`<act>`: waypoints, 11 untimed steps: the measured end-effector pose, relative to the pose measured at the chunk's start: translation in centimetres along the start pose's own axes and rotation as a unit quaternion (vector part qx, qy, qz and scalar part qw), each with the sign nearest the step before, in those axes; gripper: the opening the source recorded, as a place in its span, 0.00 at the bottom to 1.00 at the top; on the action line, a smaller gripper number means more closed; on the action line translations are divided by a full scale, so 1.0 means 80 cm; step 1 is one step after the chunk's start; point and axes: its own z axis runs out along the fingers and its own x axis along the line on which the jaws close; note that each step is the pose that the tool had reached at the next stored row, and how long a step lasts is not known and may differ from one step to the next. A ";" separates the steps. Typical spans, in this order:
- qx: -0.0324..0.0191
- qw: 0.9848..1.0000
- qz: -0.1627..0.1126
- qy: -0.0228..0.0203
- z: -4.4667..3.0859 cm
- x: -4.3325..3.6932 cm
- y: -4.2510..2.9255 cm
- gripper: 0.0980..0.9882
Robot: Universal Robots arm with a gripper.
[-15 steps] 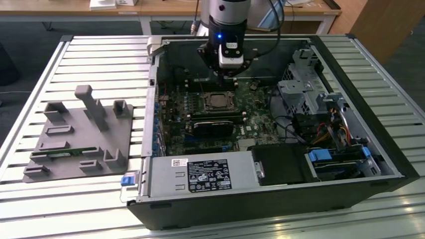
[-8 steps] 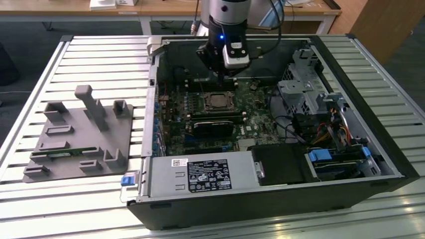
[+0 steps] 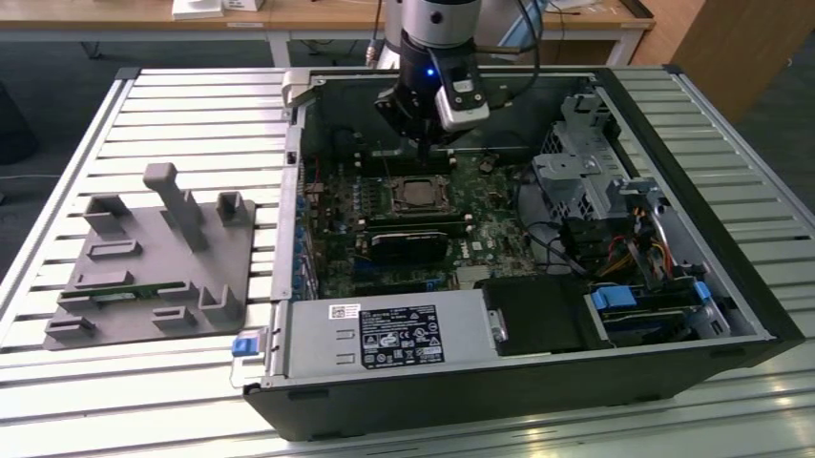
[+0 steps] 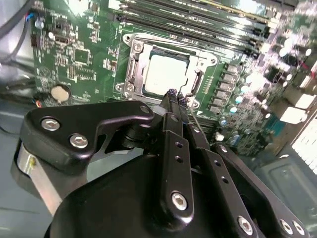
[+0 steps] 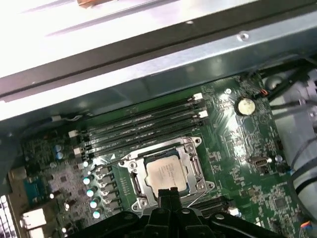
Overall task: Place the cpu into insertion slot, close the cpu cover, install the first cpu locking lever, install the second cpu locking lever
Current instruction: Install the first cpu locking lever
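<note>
The cpu [image 4: 166,74] lies flat in the insertion slot [image 4: 130,67], its pale metallic top showing through the window of the cpu cover [image 4: 199,74], which lies down over it. In the first wrist view the cpu [image 5: 166,172] sits inside the cover's silvery frame [image 5: 191,166]. My gripper [image 4: 176,95] is shut, its fingertips pressed together right at the socket's edge. A thin wire lever [image 4: 194,118] runs beside the tips; whether they touch it I cannot tell. In the exterior view the gripper [image 3: 427,145] hangs just behind the socket [image 3: 418,195].
Long memory slots [image 5: 143,130] run beside the socket. A black module [image 3: 410,243] lies in front of it, with a drive cage [image 3: 586,172] and cables on the exterior view's right. The power supply [image 3: 382,336] fills the case's front. A grey fixture [image 3: 153,258] stands on the slatted table.
</note>
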 end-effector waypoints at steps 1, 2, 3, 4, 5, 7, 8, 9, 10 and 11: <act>0.000 1.000 -0.010 0.000 0.0001 0.000 0.0000 0.01; 0.000 1.000 -0.019 0.001 0.0001 0.000 0.0000 0.01; 0.000 1.000 -0.028 0.001 0.0001 0.000 0.0000 0.01; 0.000 0.999 -0.037 0.001 0.0001 0.000 0.0000 0.01; 0.000 0.999 -0.046 0.002 0.0002 0.000 0.0000 0.01; 0.000 0.998 -0.061 0.002 0.0002 0.000 0.0000 0.01; 0.000 0.998 -0.066 0.002 0.0003 0.000 0.0000 0.01; 0.000 0.997 -0.074 0.003 0.0004 0.000 0.0000 0.01; 0.000 0.997 -0.076 0.003 0.0003 0.000 0.0000 0.01; 0.000 0.997 -0.077 0.003 0.0003 0.000 0.0000 0.01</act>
